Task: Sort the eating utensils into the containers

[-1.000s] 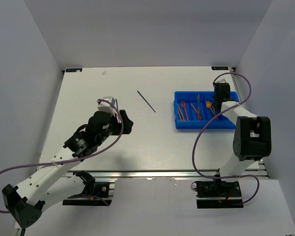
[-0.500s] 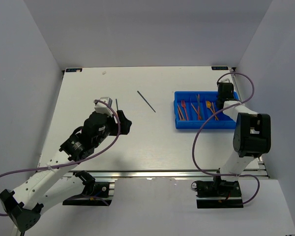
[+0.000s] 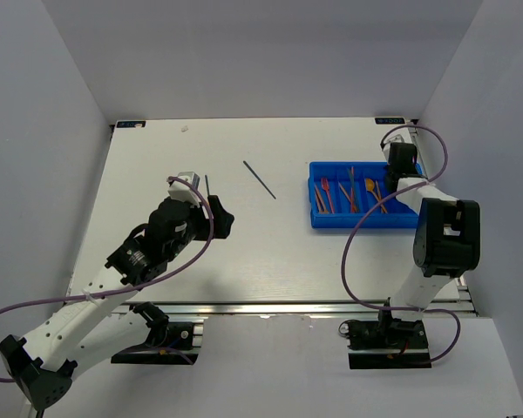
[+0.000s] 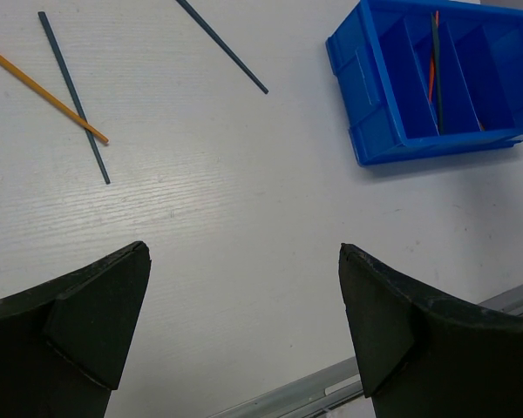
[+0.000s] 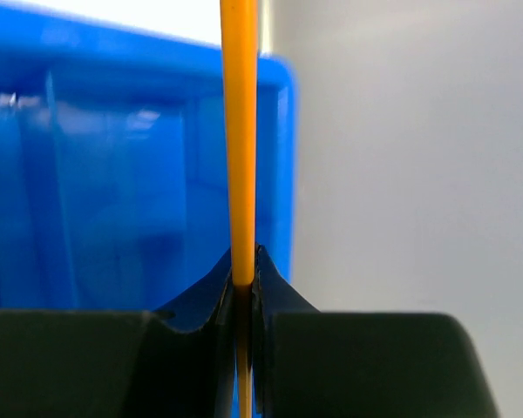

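Right gripper [image 5: 242, 280] clamped on orange stick [image 5: 239, 131] above blue tray [image 3: 363, 221], at its far-right corner. Left gripper [image 4: 242, 261] jaws wide, well left of tray.

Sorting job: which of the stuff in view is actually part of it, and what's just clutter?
Job: blue tray; utensils already in it; orange stick clamped in the right jaws; loose orange stick; two loose dark sticks on the table.
Not job: purple cables; metal rail at the table's near edge.
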{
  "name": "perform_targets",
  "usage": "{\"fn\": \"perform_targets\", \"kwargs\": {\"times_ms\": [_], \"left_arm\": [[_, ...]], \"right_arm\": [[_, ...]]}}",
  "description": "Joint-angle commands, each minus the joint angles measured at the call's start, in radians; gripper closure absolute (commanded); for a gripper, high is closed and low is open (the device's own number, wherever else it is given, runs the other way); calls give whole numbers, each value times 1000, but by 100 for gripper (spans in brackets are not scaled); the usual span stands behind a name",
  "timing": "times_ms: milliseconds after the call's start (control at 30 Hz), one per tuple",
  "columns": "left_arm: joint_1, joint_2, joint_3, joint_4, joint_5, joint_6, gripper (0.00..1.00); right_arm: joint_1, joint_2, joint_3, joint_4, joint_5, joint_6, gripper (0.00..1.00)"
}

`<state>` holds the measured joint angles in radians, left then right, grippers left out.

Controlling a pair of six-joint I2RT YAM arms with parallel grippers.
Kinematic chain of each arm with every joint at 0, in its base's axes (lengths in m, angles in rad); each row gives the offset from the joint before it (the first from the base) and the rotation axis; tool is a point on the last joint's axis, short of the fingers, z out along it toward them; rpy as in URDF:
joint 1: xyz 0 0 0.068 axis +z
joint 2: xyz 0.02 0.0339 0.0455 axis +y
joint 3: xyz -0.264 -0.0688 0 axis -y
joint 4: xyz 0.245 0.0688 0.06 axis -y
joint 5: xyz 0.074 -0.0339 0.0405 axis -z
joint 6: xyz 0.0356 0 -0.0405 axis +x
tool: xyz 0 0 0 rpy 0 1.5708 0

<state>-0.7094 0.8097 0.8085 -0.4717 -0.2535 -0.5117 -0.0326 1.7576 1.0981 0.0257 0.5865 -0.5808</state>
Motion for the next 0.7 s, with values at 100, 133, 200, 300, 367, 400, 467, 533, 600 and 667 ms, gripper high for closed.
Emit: {"fn": "perform_targets", "kwargs": {"times_ms": [100,133,200,300,367,400,467,533,600,667], "left_arm": [[-1,-18,6,-4,11,13,2],[-1,-18,8,-5,10,15,2],[-1,-18,8,-5,10,15,2],[-1,-17,6,-4,10,15,2],[-1,-15,6,-2,16,15,2],[-1,-15,8,-1,17,15,2],[-1,-12,8,1,19,15,2],[-1,-10,9,-1,20,15,2],[-1,-9,8,-2,16,15,2],[-1,-7,8,-2,13,15,2]], "right_arm": [[-15,-20,-53,72,-40,-27,100],[-16,-18,-56,69,-45,-25,100],[-20,-26,-73,77,-48,-27,100],[-23,-38,-83,83,-51,-11,93],[-26,-46,-83,77,-54,-5,82],[-26,-49,-83,76,-56,-5,76],[-27,-53,-80,72,-63,-4,69],[-27,-53,-69,65,-65,9,63],[-27,-55,-58,46,-71,21,58],[-27,-61,-34,31,-77,30,58]]}}
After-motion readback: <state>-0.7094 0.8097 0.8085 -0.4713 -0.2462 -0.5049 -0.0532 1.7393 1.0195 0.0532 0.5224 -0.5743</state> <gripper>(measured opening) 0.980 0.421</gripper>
